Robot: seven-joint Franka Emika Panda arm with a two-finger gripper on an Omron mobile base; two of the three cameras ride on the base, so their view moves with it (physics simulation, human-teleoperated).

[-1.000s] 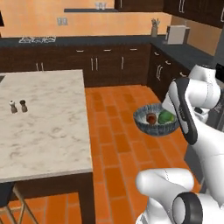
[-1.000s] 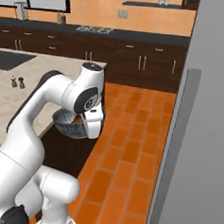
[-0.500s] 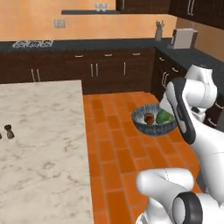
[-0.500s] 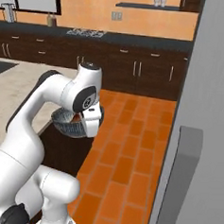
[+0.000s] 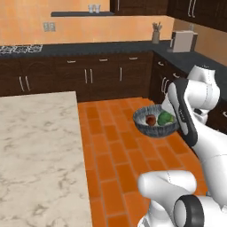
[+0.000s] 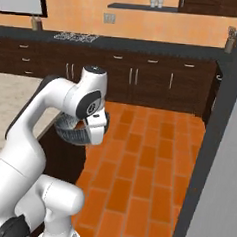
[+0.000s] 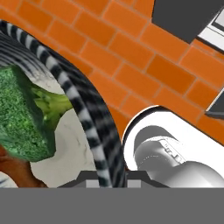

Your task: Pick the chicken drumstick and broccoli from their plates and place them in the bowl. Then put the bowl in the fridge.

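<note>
Two foods – drumstick (image 5: 151,119) and broccoli (image 5: 166,118) – lie in the bowl (image 5: 153,129), held in the air above the orange floor (image 5: 111,150) in the left base view. Right base view: the bowl (image 6: 72,130) sits behind the wrist, beside the island (image 6: 12,90). Hand view: the gripper (image 7: 110,178) pinches the bowl's rim (image 7: 83,105), broccoli (image 7: 24,113) inside – fingers pressed together on it.

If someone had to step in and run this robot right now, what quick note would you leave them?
Gripper: shut on the bowl's rim, carrying the bowl in the air above the orange tile floor.
In the bowl: the broccoli and the chicken drumstick, side by side.
Fridge: the tall grey one at the right of the right base view; whether its door is open I cannot tell.
Done: both foods are in the bowl, and the bowl is lifted.
Left: bring the bowl to the fridge and set it inside.
</note>
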